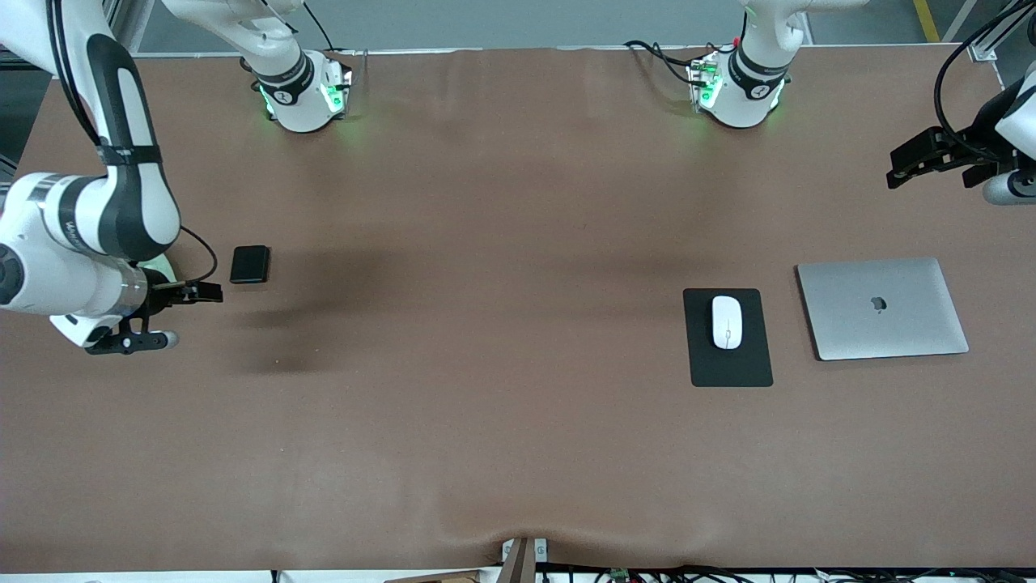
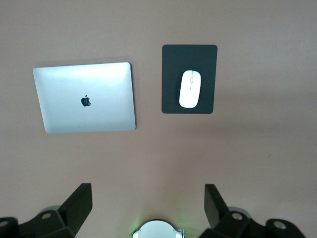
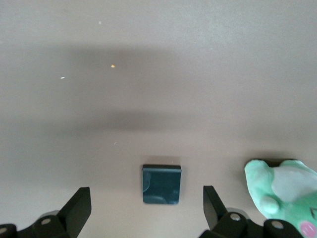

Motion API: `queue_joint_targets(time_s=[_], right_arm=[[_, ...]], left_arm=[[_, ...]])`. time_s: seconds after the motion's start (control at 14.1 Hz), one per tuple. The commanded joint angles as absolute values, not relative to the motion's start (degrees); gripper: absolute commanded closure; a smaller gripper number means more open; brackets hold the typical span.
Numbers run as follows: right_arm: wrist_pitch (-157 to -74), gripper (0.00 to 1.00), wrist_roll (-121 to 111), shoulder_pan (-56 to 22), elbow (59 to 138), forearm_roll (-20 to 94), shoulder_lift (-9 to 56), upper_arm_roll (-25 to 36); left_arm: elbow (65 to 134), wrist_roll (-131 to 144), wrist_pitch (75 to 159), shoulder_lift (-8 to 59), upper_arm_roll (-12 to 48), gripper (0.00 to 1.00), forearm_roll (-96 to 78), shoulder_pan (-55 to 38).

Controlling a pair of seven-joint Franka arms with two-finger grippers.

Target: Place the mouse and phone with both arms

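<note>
The white mouse lies on a black mouse pad toward the left arm's end of the table. The glossy black phone lies flat toward the right arm's end. My right gripper hovers open over the table just beside the phone, nothing between its fingers. My left gripper hangs open and empty over the table's edge at the left arm's end, well apart from the mouse.
A closed silver laptop lies beside the mouse pad, toward the left arm's end. A pale green plush toy sits close to the phone, mostly hidden under the right arm in the front view. Brown cloth covers the table.
</note>
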State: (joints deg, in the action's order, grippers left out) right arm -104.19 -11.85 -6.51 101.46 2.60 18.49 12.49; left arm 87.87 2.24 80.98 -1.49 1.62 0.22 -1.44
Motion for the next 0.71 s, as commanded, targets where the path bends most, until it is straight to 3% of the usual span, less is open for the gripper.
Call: queue_joint_targets(time_s=[0.0,0.43,0.64], right_arm=[[-92.1,0.0,-12.3,-6.9,87.5,3.1,22.8,12.5],[-84.2,0.0,-12.3,-4.6,75.0,2.8,22.6,10.3],[-83.2,0.0,-12.4,1.7,71.7,3.5,20.6,3.2]], left_arm=[[90.4,1.8,83.2,-2.2,1.4,0.0,-0.7,-1.4],[91.6,-2.5,83.2,-2.4,2.1,0.0,-0.1,-1.2],[91.6,-2.5,83.1,-2.2,2.3,0.0,0.0,-1.5]])
